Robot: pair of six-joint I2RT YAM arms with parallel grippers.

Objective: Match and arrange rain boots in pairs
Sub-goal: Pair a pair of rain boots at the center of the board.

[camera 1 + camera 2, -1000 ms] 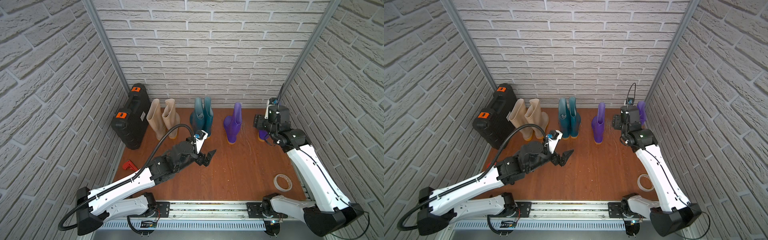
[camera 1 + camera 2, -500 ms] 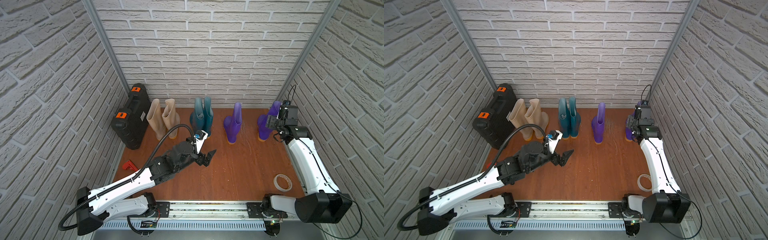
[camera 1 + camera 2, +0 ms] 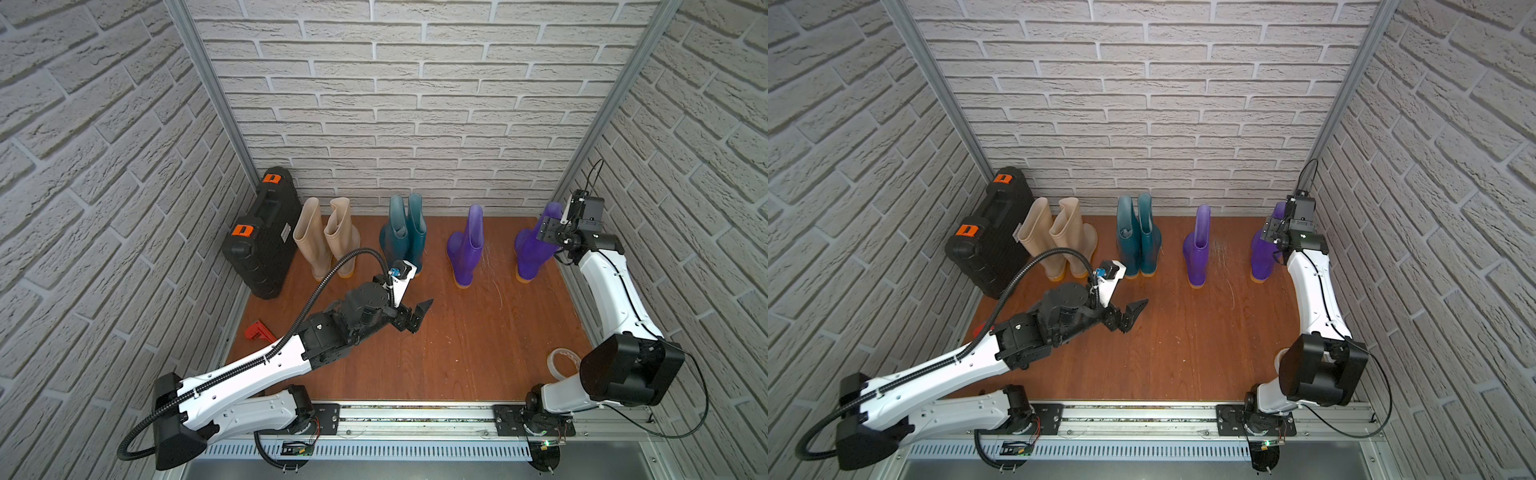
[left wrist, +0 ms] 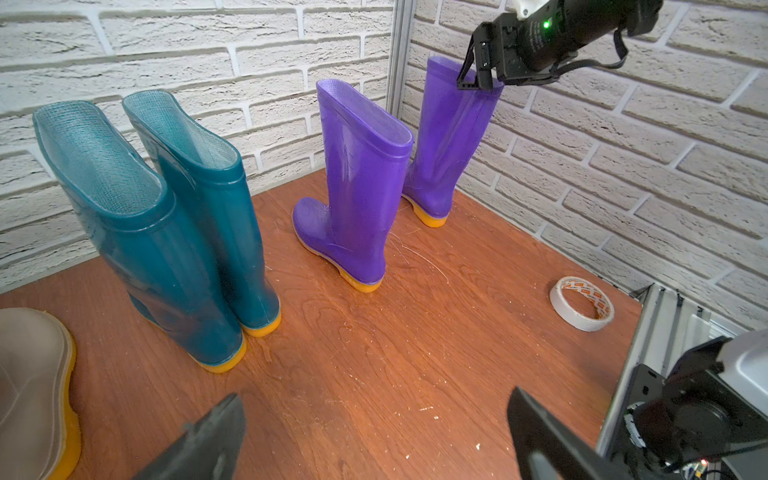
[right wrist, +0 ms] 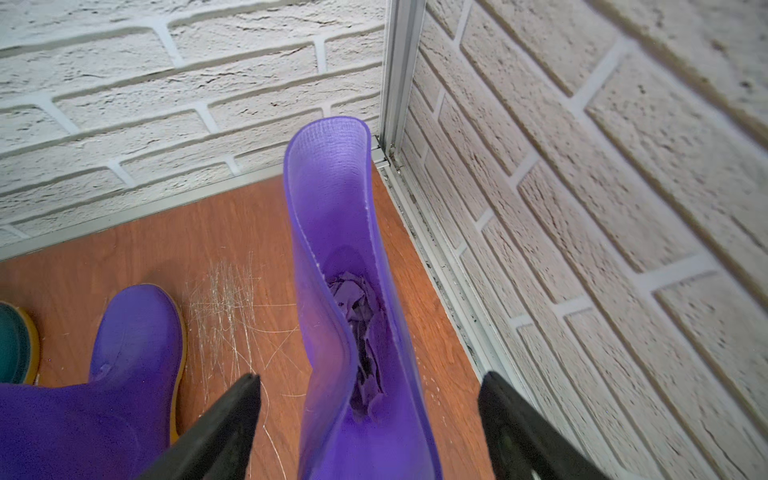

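Brick-patterned walls box in a wooden floor (image 3: 457, 353). A second ago I, the right gripper (image 5: 369, 376), hung further left. Now I've swung out to the far-right corner, jaws wide, straddling the top of the purple boot (image 3: 530, 253) without pinching it. It stands upright, long axis vertical, toe apparently toward the far wall, well apart from its mate (image 3: 467, 257). So the purple pair isn't closed up yet.

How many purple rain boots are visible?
2. The middle purple boot stands right of the teal pair; the corner purple boot stands far right, between the right gripper's jaws.
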